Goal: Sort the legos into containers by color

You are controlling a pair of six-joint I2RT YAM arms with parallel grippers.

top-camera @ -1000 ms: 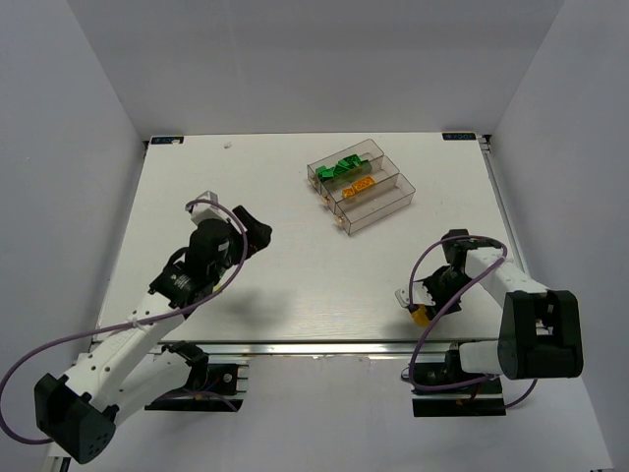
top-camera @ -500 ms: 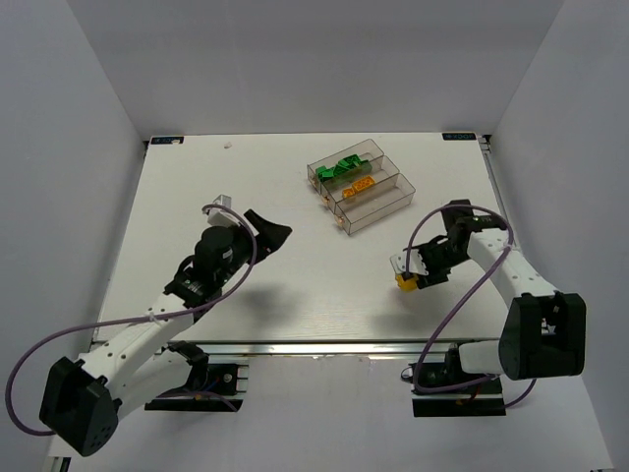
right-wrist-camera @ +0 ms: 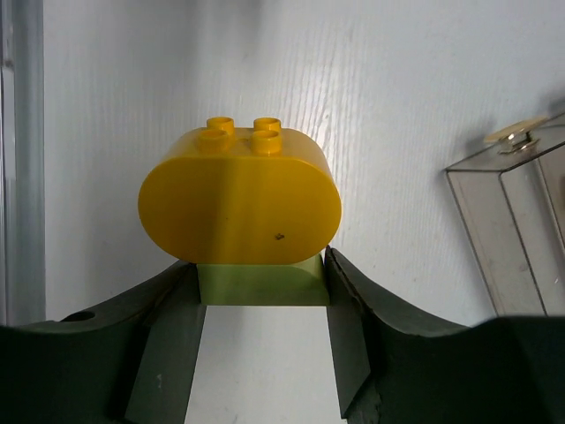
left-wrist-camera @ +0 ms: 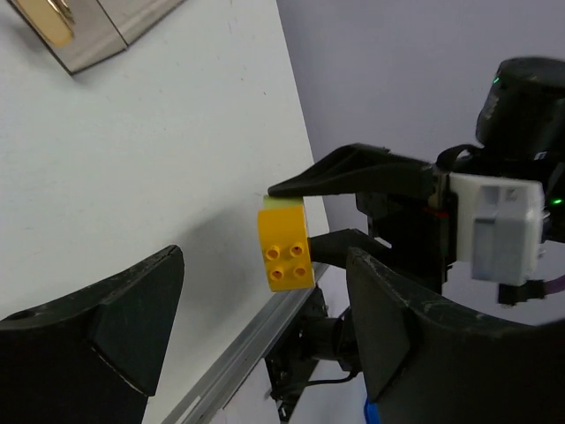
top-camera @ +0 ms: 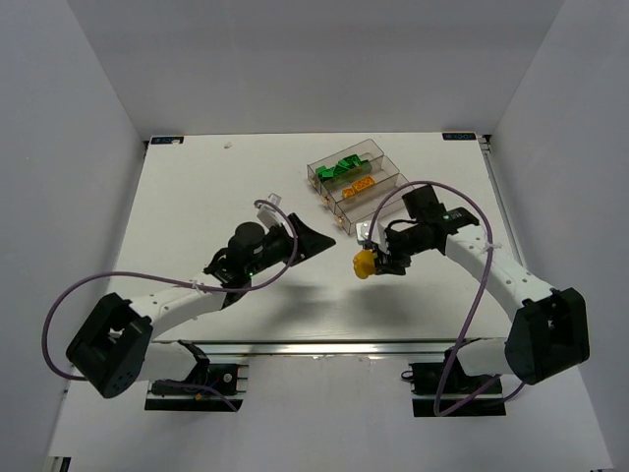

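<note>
Legos (right-wrist-camera: 238, 199) — yellow atop pale green — pinched in right pincer (right-wrist-camera: 260, 276).

yellow brick (right-wrist-camera: 239, 208), rounded, four studs toward left gripper, stacked on pale green brick (right-wrist-camera: 258, 284). pair off table, pale one pinched in right gripper (top-camera: 373, 260), 6 o'clock of tray (top-camera: 385, 208). tray at table's 1 o'clock: green bricks (top-camera: 339, 168) far trough, orange bricks (top-camera: 358, 187) middle trough.

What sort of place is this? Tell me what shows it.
Probably a robot test bench: a white table between plain grey panels, left arm and right arm bolted at its edge, a clear tray of toy bricks.
</note>
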